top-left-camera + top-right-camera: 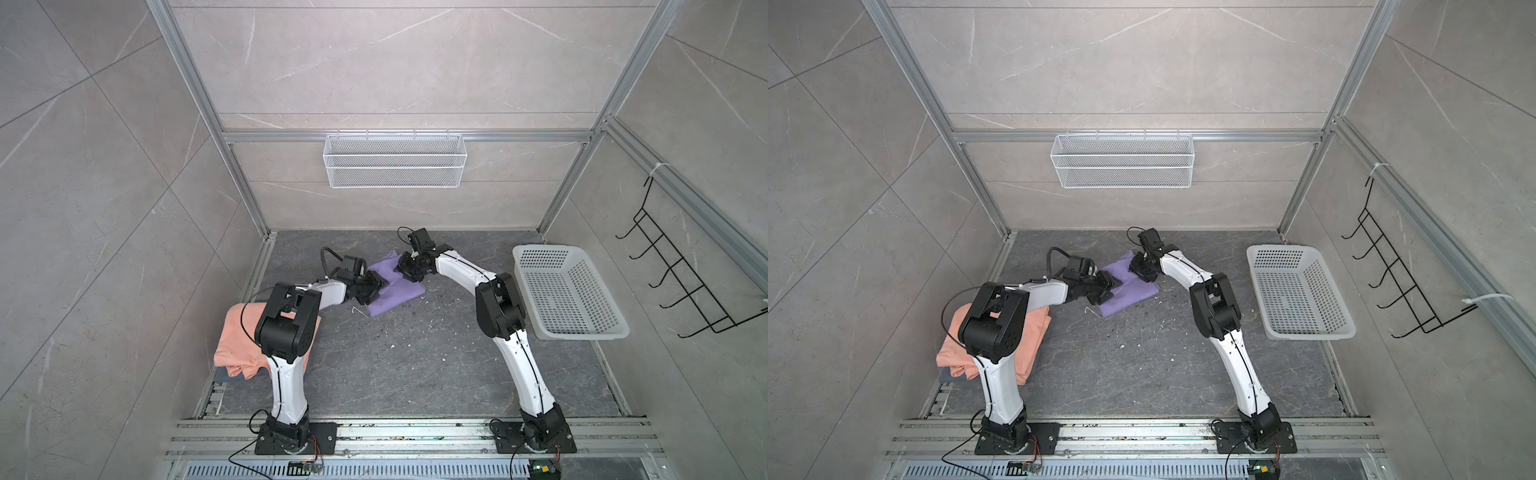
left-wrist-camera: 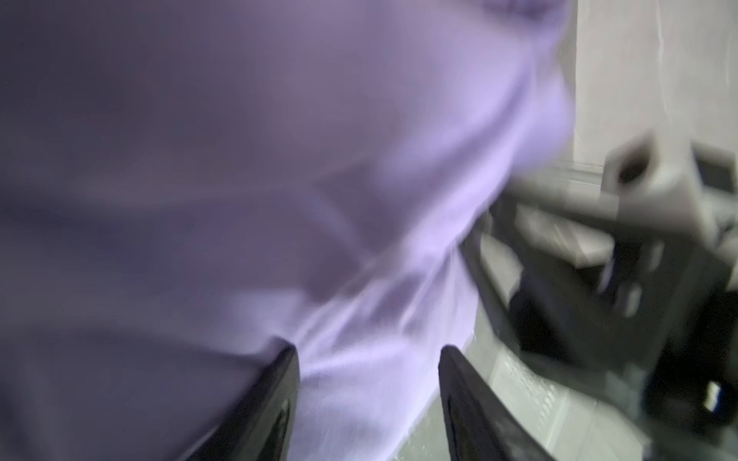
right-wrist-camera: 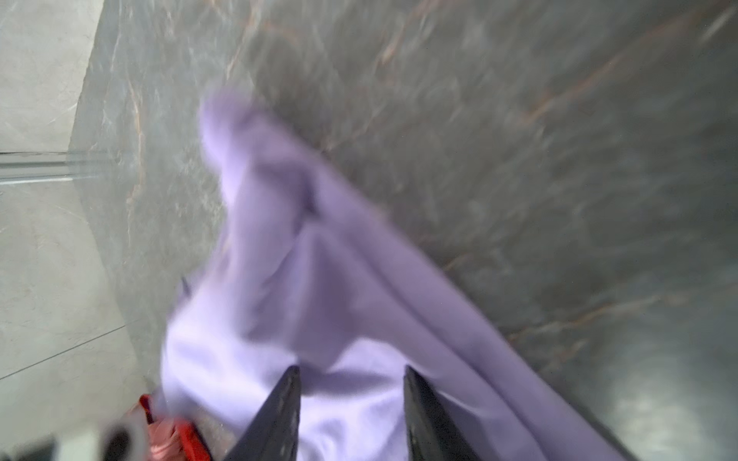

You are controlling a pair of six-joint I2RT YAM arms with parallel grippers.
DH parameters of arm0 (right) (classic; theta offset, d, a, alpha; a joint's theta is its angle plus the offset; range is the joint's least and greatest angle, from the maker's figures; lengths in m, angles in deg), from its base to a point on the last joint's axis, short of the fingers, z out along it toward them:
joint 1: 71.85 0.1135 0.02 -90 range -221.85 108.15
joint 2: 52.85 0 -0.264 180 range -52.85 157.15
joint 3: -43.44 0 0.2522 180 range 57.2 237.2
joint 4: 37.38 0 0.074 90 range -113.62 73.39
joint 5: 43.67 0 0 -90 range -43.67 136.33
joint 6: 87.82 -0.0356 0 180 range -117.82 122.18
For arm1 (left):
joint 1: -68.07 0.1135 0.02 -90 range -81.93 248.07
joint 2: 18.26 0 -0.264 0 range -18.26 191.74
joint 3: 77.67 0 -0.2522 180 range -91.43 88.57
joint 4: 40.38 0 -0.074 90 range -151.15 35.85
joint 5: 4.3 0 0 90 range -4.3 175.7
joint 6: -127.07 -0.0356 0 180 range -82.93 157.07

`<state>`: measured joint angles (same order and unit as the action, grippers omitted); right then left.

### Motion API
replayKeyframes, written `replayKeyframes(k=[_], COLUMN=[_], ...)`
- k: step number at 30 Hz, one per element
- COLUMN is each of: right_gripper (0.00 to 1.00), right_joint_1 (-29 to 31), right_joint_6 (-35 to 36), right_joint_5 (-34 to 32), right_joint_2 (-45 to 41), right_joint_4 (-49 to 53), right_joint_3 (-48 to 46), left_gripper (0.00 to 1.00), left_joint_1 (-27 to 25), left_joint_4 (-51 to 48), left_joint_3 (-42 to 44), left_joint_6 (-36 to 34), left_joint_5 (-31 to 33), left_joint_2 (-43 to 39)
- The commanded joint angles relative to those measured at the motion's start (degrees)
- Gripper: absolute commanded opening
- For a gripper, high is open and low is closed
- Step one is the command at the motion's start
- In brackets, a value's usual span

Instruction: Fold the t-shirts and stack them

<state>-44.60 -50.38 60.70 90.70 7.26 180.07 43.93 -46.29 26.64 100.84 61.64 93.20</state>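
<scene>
Lavender t-shirt (image 1: 395, 295) is being seen folded on the dark tabletop (image 1: 415, 365), well apart from the white basket (image 1: 582, 333), on its left-arm side. Left gripper (image 1: 376, 286) and right gripper (image 1: 405, 266) are being held low at opposite edges of it. Both pairs of fingers (image 2: 279, 399) are being held apart, with cloth showing between them. Salmon t-shirt (image 1: 235, 336) is being overhung by the left arm, farther from the basket; wrist views are being blurred
</scene>
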Motion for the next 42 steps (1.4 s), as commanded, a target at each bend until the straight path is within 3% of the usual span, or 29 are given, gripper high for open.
replayKeyframes(k=[1,5,10,13,17,23,27,35,39,42], right_gripper=[0.45,0.46,0.47,0.47,0.48,0.51,0.51,0.57,0.60,0.60], right_joint_1=[-2.51,-3.56,-3.51,-3.43,-2.99,-2.25,-1.72,-1.02,-0.92,-0.88], right_joint_6=[4.38,9.88,14.61,13.88,11.11,7.92,5.62,4.00,3.01,2.76], right_joint_5=[-3.22,-0.64,0.82,0.13,1.57,0.63,-0.49,-1.22,-1.74,-2.42], right_joint_2=[2.29,0.03,-6.73,-14.10,-27.77,-41.75,-49.34,-58.51,-60.82,-61.65], right_joint_4=[4.85,2.57,7.21,8.61,-0.55,-4.66,-5.79,-6.44,-6.62,-6.28], right_joint_3=[4.88,9.82,10.40,1.44,-20.52,-41.24,-51.51,-62.03,-64.27,-64.69], left_gripper=[0.60,0.60,0.62,0.62,0.61,0.61,0.62,0.59,0.52,0.33], left_joint_1=[-7.91,-10.00,-9.43,-9.21,-8.09,-6.97,-6.21,-4.95,-4.64,-4.51], left_joint_4=[5.75,5.60,-17.62,-30.67,-40.32,-40.47,-43.05,-39.64,-39.20,-38.75], left_joint_3=[7.43,7.09,-3.79,-8.38,-7.67,-6.61,-11.03,-14.66,-15.36,-15.32], left_joint_6=[13.67,15.62,2.20,-4.94,-11.94,-23.90,-30.39,-35.36,-35.82,-36.03], left_joint_5=[0.60,1.88,7.99,12.75,17.85,15.02,17.24,15.62,15.73,15.70], left_joint_2=[-2.02,-7.59,-14.36,-16.44,-19.47,-18.66,-13.47,-4.64,-2.32,-1.79])
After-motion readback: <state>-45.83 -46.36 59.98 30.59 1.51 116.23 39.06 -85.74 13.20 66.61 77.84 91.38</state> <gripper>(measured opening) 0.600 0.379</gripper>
